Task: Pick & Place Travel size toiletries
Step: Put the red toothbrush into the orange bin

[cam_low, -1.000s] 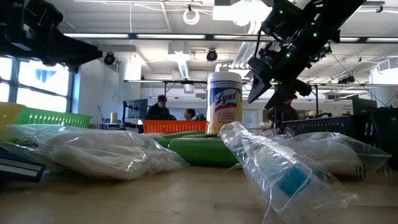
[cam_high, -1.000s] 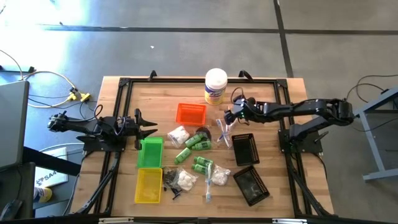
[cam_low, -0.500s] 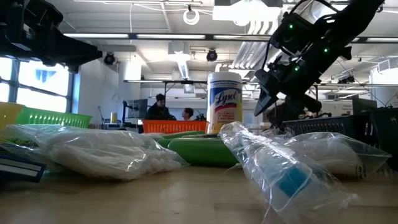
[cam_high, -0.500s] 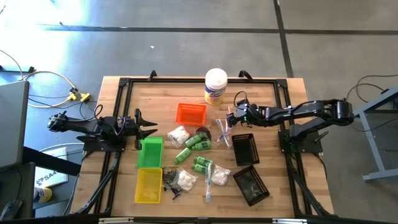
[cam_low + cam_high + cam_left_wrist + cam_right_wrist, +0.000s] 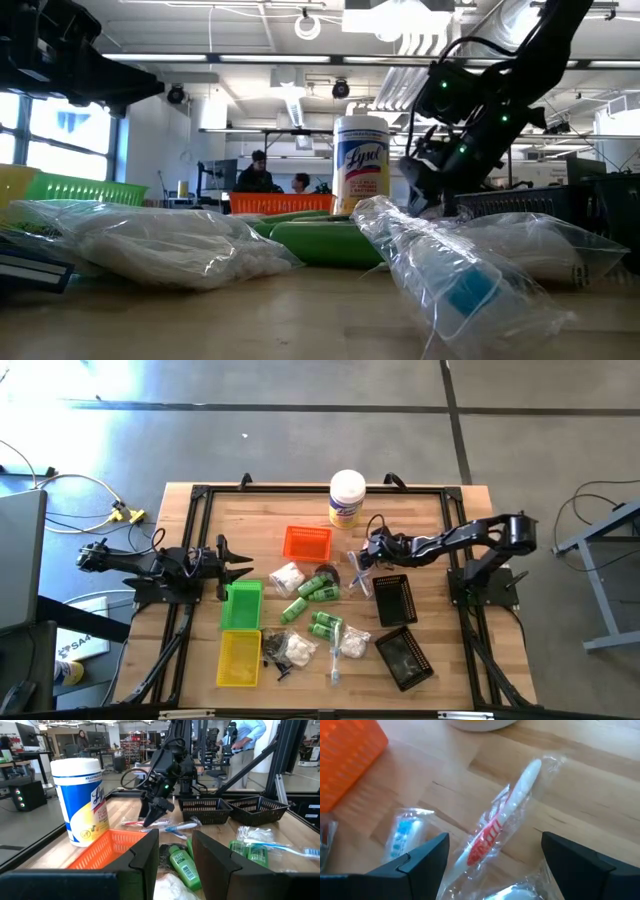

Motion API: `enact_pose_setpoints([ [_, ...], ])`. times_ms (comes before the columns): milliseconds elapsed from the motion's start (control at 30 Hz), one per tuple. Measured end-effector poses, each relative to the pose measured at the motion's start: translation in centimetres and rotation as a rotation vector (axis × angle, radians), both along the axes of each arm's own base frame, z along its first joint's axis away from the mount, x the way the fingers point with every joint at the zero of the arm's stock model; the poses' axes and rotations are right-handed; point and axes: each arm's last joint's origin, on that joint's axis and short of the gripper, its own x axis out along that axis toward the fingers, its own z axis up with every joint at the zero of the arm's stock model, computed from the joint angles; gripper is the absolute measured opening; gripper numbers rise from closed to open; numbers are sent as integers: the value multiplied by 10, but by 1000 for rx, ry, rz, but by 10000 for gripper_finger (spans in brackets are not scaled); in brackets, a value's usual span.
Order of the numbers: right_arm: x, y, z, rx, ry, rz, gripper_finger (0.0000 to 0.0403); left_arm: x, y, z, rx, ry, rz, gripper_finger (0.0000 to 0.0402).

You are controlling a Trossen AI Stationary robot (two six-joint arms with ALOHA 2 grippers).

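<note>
Toiletries lie scattered over the middle of the desk (image 5: pixel 200 500), between the 2 arms.

Left gripper (image 5: pixel 243 567) waits near the left edge, just beside the green tray (image 5: pixel 241 605); in its wrist view the 2 dark fingers (image 5: pixel 145 860) stand apart with nothing between them. Yellow tray (image 5: pixel 239 658) sits toward the front edge, next to the green one.

Centre: orange tray (image 5: pixel 307 542) toward the back, white canister (image 5: pixel 347 497) with yellow label behind it near the back edge. White fluffy bag (image 5: pixel 287 576) lies in front of the orange tray, green bottles (image 5: pixel 312 592) just beside it, 2 more green bottles (image 5: pixel 324 625) nearer the front edge. Small black pieces (image 5: pixel 273 650) and another fluffy bag (image 5: pixel 298 648) lie beside the yellow tray.

Right gripper (image 5: pixel 370 548) hangs low over the clear-wrapped sticks right of the orange tray. Its wrist view shows the fingers (image 5: pixel 425 857) spread wide on either side of a red-and-white wrapped stick (image 5: pixel 502 822), not touching it; a blue-and-white wrapped stick (image 5: pixel 400 834) lies near. 2 black trays (image 5: pixel 396 598) (image 5: pixel 404 657) sit toward the right-front part of the desk.
</note>
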Motion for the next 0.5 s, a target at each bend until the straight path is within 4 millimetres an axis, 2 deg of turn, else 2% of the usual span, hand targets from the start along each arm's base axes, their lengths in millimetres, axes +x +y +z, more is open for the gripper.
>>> enact_pose_setpoints([
  [133,4,-1,-1,-1,2,-10,307,0,0,0,0,0,0,113],
  [233,4,-1,-1,0,-1,-12,290,0,0,0,0,0,0,113],
  [500,4,-2,-1,6,-4,-22,195,0,0,0,0,1,0,113],
])
